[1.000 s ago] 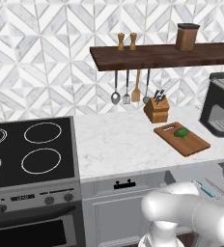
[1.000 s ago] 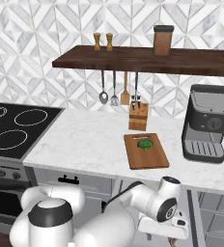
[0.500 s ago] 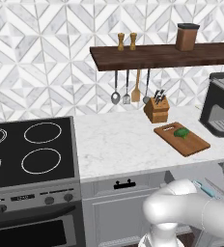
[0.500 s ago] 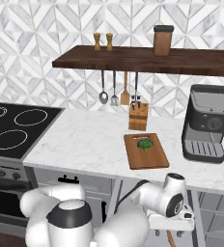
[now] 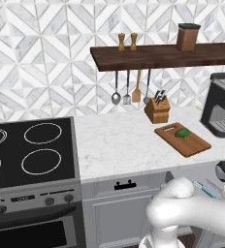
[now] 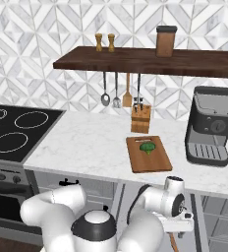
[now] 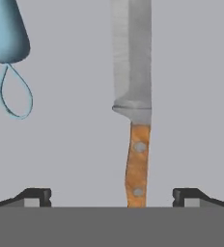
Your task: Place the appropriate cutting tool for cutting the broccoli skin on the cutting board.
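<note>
Knife (image 7: 133,96) blade tip cut off at top edge; handle butt hidden below.

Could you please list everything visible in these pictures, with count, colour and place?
cutting board: one, reddish-brown, on the counter right of centre.
broccoli: one, dark green, on the board's far half.
knife block: one, light wood, behind the board, by the wall.
coffee machine: one, dark grey, right of the board.
stove: one, black, four rings, left of the counter.
shelf: one, dark wood, on the wall.
shakers: two, tan, on the shelf.
canister: one, brown, on the shelf.
hanging utensils: several, under the shelf.
knife: one, steel blade, wooden handle, ahead of the hand.
blue tool: one, light blue, beside the knife.
hand: one, dark fingertips wide apart, astride the knife handle.
</note>
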